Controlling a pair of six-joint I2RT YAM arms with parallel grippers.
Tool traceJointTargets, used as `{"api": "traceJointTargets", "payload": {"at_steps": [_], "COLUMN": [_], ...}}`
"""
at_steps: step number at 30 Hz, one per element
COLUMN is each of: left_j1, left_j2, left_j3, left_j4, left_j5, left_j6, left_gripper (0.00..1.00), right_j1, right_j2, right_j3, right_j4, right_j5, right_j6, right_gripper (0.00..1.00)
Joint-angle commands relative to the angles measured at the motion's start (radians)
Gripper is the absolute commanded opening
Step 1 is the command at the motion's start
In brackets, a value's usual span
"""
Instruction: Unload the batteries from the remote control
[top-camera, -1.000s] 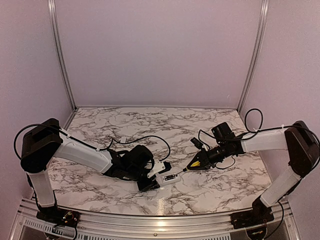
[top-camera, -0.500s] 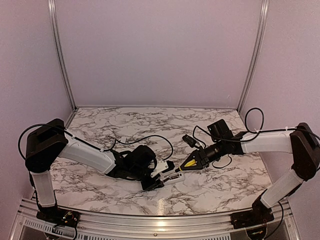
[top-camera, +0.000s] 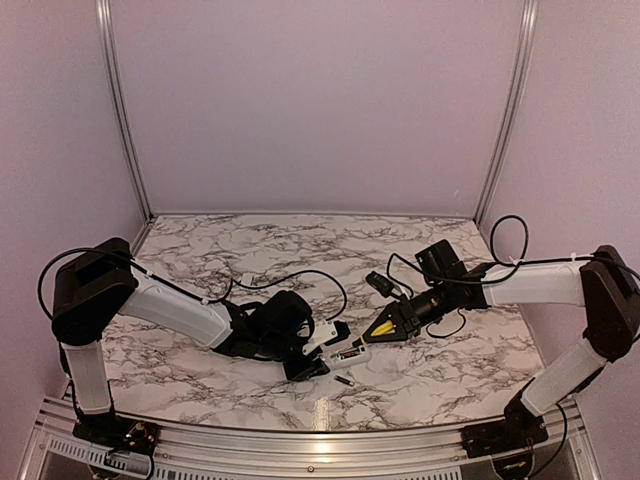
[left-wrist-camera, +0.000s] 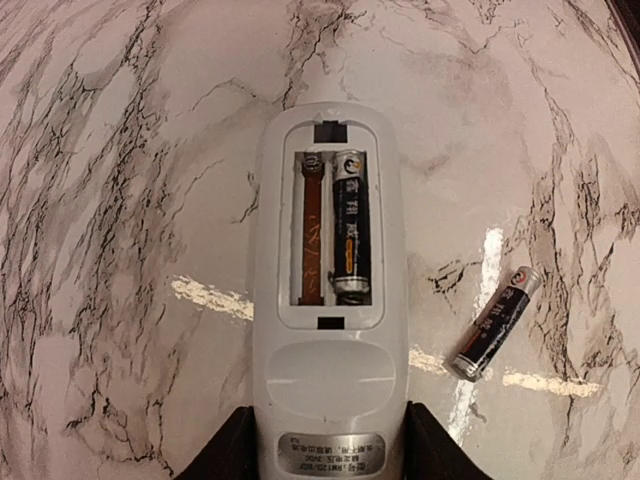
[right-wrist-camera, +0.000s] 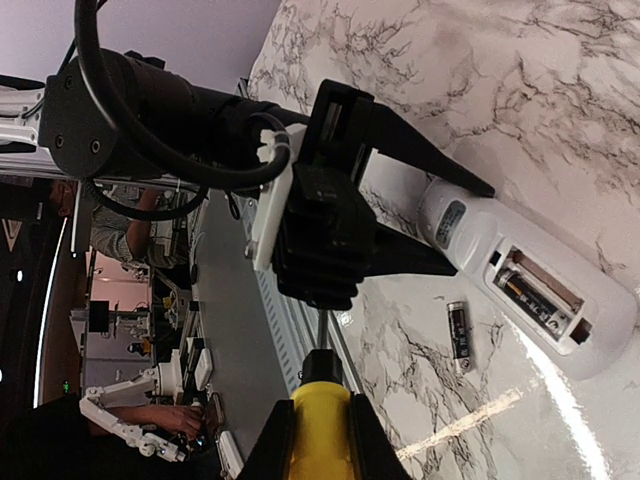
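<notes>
— Change since a moment ago?
— Clamped at bottom centre: remote control (left-wrist-camera: 330, 385), between half-spread left fingers (left-wrist-camera: 228, 455). Just popped free one battery (left-wrist-camera: 497, 322), lying right of it on worktop (left-wrist-camera: 120, 150); other battery (left-wrist-camera: 350, 235) seated in the bay. Halfway, probably.
— Room?
— Plenty of open worktop upward past the remote. Right fingers (right-wrist-camera: 268, 455) closed tight on screwdriver (right-wrist-camera: 320, 430).

We can read nothing with certainty. The remote control (left-wrist-camera: 330, 380) carries a silver label (left-wrist-camera: 330, 455) below its open compartment, its print too small. The seated battery (left-wrist-camera: 350, 225) inside it and the loose battery (left-wrist-camera: 497, 322) to its right bear blurred lettering.
</notes>
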Motion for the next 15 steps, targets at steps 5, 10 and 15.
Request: {"api": "traceJointTargets", "payload": {"at_steps": [5, 10, 15], "left_j1": [-0.009, -0.009, -0.009], "left_j2": [0.063, 0.049, 0.036], "left_j3": [-0.032, -0.035, -0.043], "left_j4": [-0.078, -0.08, -0.08], "left_j5": [-0.021, -0.034, -0.042], "left_j6": [0.003, -0.012, -0.039], "left_gripper": [0.26, 0.3, 0.33], "right_j1": [-0.002, -0.002, -0.002], "right_j2": [-0.015, -0.03, -0.062], "right_j3": [0.036, 0.039, 0.039], "right_j4": [-0.043, -0.074, -0.115], "right_j5": [0.046, 0.081, 0.138], "right_j6": [-0.026, -0.034, -0.034], "right_gripper": [0.0, 0.0, 0.0]}}
